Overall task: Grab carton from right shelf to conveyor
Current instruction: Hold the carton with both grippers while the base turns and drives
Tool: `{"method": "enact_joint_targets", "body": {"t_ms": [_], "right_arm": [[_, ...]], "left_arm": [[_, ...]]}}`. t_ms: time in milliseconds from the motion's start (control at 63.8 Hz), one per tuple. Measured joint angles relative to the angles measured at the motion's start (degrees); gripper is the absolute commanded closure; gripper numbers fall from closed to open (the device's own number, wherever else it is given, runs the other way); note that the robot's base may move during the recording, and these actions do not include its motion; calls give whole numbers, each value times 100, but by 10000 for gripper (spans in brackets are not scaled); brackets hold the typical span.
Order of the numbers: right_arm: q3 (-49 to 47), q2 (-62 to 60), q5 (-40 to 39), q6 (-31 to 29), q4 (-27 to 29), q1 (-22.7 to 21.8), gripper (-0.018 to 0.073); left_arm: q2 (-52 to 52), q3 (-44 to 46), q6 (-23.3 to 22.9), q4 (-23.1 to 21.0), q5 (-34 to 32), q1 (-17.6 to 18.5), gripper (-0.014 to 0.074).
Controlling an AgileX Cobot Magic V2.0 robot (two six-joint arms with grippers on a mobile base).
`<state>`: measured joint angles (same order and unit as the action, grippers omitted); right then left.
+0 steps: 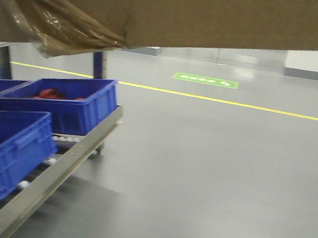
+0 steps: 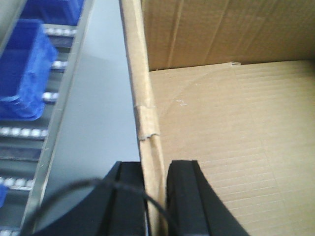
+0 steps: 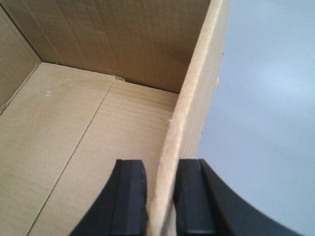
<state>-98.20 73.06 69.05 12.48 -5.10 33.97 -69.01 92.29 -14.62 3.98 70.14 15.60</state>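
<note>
While my left tool is clamped on one side wall of the carton, a black finger on each face of the cardboard, my right tool grips the opposite wall the same way. Both wrist views look down into the open box. From the front, the carton fills the top of the frame, above the grey floor, with a glossy tape scrap hanging at upper left. Blue bins sit on a roller rack at lower left
</note>
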Motion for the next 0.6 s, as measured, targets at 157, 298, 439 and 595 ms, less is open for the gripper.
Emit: {"method": "enact_joint_targets", "body": {"t_ms": [157, 298, 439, 595], "right_arm": [[0, 0, 9, 0, 0, 0, 626], [0, 0, 9, 0, 0, 0, 626], [0, 0, 9, 0, 0, 0, 626], [0, 0, 9, 0, 0, 0, 626]], "left_arm": [[0, 0, 0, 0, 0, 0, 613], [0, 0, 0, 0, 0, 0, 613], [0, 0, 0, 0, 0, 0, 613], [0, 0, 0, 0, 0, 0, 613]]}}
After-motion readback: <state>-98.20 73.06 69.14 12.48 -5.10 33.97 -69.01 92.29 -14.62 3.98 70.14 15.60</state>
